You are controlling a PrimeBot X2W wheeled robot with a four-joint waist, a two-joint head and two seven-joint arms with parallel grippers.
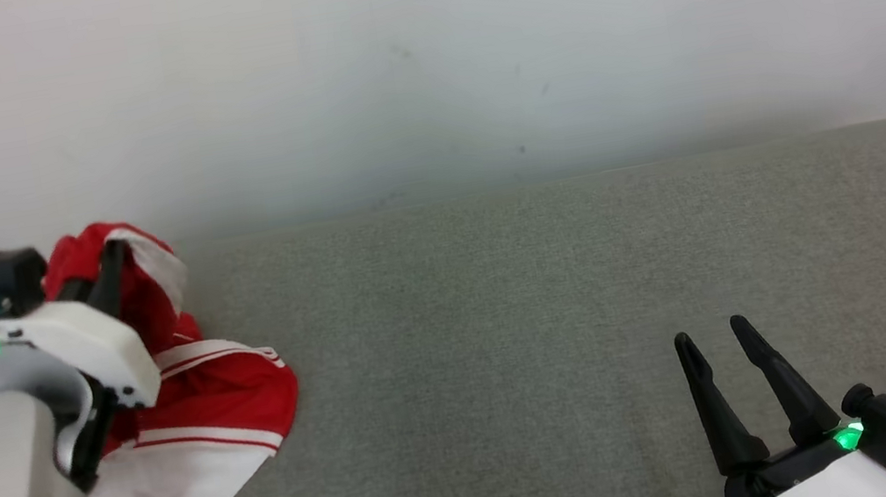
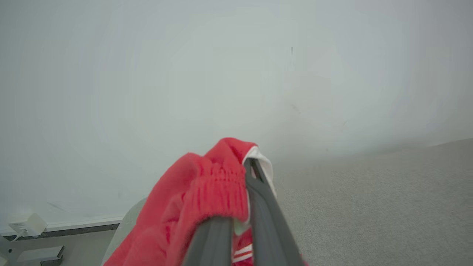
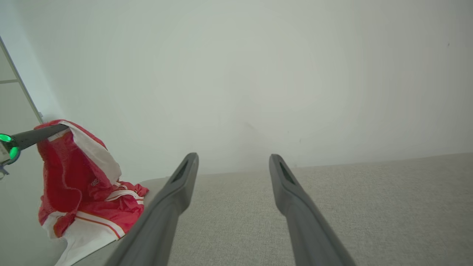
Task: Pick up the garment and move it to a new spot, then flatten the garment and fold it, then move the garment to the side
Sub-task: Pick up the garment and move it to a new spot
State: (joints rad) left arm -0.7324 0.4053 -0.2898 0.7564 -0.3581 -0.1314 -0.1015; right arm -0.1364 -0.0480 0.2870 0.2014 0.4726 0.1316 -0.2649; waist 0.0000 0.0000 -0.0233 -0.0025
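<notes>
The garment [image 1: 201, 402] is red with white panels and stripes, at the left end of the grey surface. My left gripper [image 1: 113, 252] is shut on its elastic waistband and holds that part lifted, while the lower part rests on the surface. In the left wrist view the garment [image 2: 207, 188] drapes over the closed left gripper [image 2: 249, 162]. The right wrist view shows the garment [image 3: 79, 177] hanging from the left gripper [image 3: 63, 127] at far left. My right gripper [image 1: 710, 333] stands open near the front right, well away from the garment; its fingers [image 3: 184, 177] have nothing between them.
The grey fabric surface [image 1: 551, 311] stretches wide to the right of the garment, backed by a plain white wall [image 1: 413, 58]. In the left wrist view a small white device [image 2: 27, 225] sits low on the floor beyond the surface's left end.
</notes>
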